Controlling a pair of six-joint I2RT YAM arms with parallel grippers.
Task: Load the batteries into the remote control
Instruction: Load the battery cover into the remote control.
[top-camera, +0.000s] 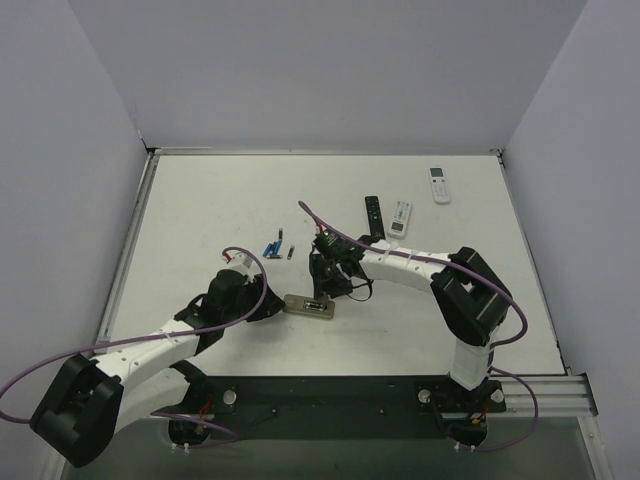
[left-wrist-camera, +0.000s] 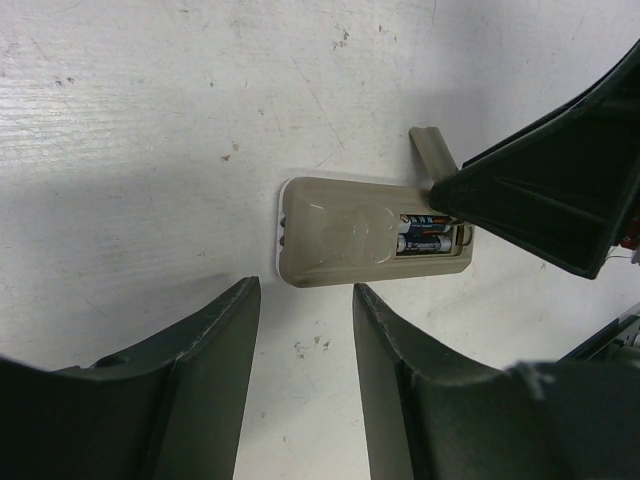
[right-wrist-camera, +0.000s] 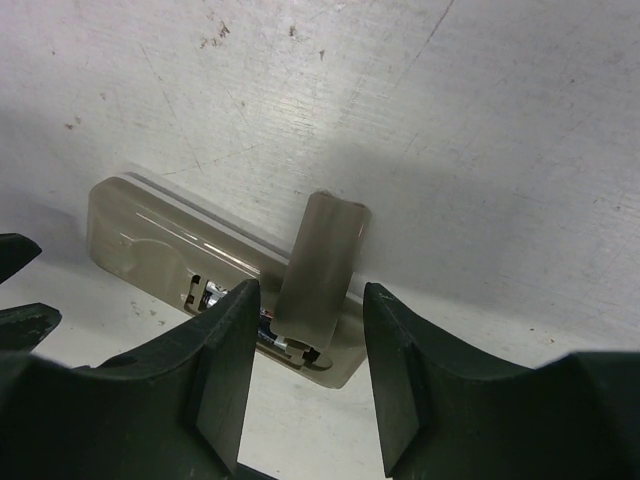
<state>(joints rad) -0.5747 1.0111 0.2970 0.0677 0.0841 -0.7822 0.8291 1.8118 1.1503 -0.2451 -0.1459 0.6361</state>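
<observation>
The remote control (top-camera: 308, 306) lies face down, its grey-tan back (left-wrist-camera: 330, 240) up. Two batteries (left-wrist-camera: 425, 235) sit in its open recess. A grey-tan battery cover (right-wrist-camera: 322, 260) rests tilted across the recess end. My right gripper (right-wrist-camera: 305, 295) stands open around the cover's lower end, with a gap on each side. One of its fingers (left-wrist-camera: 550, 200) hangs over the recess. My left gripper (left-wrist-camera: 305, 290) is open just short of the remote's other end, with only bare table between its fingers. Loose batteries (top-camera: 272, 248) lie farther back on the table.
A slim black remote (top-camera: 373, 216) and a white remote (top-camera: 400, 217) lie behind the right arm. Another white remote (top-camera: 439, 184) lies at the back right. Walls enclose the table on three sides.
</observation>
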